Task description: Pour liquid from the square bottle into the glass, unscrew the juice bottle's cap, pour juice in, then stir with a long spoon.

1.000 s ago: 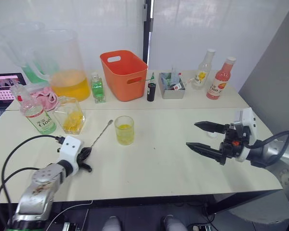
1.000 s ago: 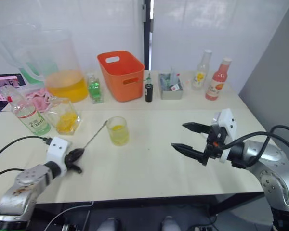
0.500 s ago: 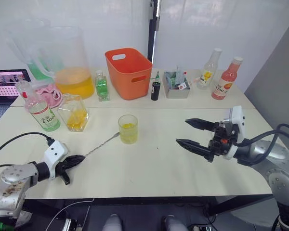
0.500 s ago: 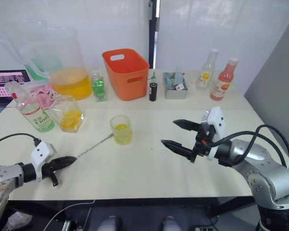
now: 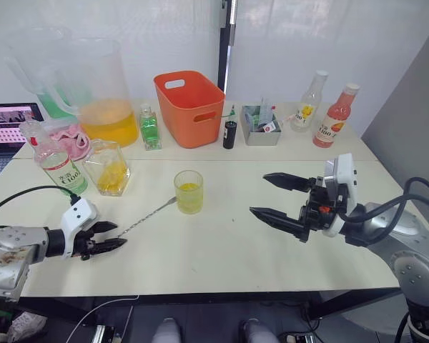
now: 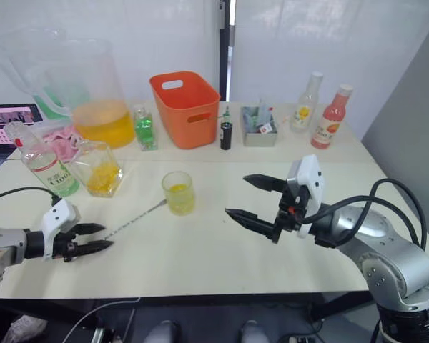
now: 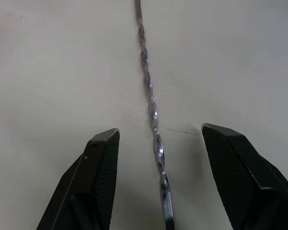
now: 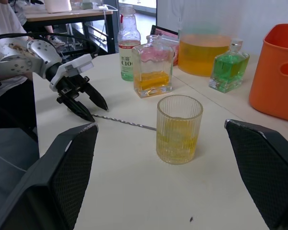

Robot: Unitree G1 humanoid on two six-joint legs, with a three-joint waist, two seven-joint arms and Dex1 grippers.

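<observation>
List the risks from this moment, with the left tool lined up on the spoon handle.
1. The long spoon is very thin and lies flat on the table; the open left tool may close over it and slip off.
2. Its bowl end lies close to the glass, so a dragged handle might nudge the glass and slosh the liquid.
3. The right tool hangs open above the table beside the glass; a sweep of that arm towards it could tip it.
</observation>
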